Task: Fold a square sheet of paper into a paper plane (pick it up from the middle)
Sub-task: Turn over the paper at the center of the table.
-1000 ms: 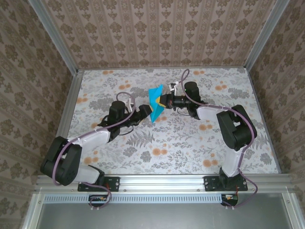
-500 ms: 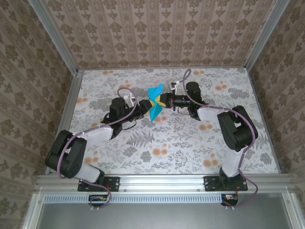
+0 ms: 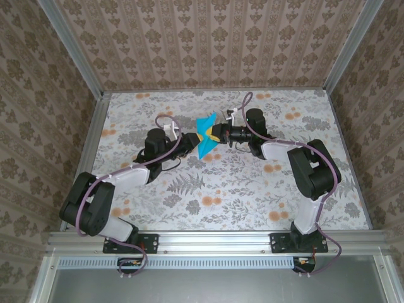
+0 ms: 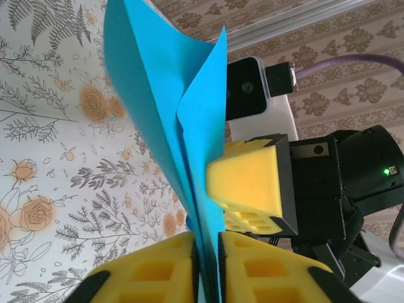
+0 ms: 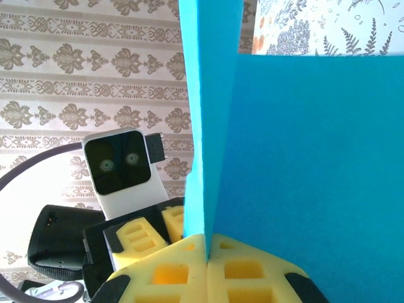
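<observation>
Holding a thin teal-blue paper sheet (image 3: 206, 132) upright above the flower-patterned table (image 3: 252, 189).
Both the left gripper (image 4: 208, 265) and the right gripper (image 5: 207, 252) pinch the creased sheet; early folds show, and shaping the dart seemingly remains.

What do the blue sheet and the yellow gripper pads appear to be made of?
The blue sheet: thin matte paper, judging by its sharp crease and curling free edge. The yellow pads: probably soft foam or rubber, matte, moulded with square recesses.
</observation>
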You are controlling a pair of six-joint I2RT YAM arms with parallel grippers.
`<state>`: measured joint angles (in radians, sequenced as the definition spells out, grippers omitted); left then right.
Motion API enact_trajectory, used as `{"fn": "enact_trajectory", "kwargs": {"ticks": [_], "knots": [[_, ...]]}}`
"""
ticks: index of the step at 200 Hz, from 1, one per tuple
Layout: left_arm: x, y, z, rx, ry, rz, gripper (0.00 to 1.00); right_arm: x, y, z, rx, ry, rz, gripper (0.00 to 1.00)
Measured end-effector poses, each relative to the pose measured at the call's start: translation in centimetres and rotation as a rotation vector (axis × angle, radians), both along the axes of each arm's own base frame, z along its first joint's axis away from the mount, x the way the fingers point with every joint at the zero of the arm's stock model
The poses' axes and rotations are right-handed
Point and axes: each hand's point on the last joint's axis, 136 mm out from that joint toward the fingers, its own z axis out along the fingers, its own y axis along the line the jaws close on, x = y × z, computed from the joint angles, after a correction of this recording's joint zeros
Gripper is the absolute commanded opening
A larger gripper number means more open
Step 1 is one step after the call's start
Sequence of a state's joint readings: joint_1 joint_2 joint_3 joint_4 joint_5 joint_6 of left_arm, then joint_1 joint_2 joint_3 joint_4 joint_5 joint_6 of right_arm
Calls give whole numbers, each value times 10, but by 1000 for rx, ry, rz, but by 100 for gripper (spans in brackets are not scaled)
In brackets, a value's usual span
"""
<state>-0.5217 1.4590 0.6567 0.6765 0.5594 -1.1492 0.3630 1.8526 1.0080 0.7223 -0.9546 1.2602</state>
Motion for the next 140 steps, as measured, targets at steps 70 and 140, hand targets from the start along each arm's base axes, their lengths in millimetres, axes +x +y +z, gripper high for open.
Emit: {"fn": "enact_trajectory", "kwargs": {"ticks": [70, 140], "knots": [[-5, 2, -15, 100, -12, -27, 4, -2, -36, -15, -208, -6, -83, 51], [2, 33, 5, 575, -168, 37, 4, -14, -109, 17, -577, -222, -340, 70]]}}
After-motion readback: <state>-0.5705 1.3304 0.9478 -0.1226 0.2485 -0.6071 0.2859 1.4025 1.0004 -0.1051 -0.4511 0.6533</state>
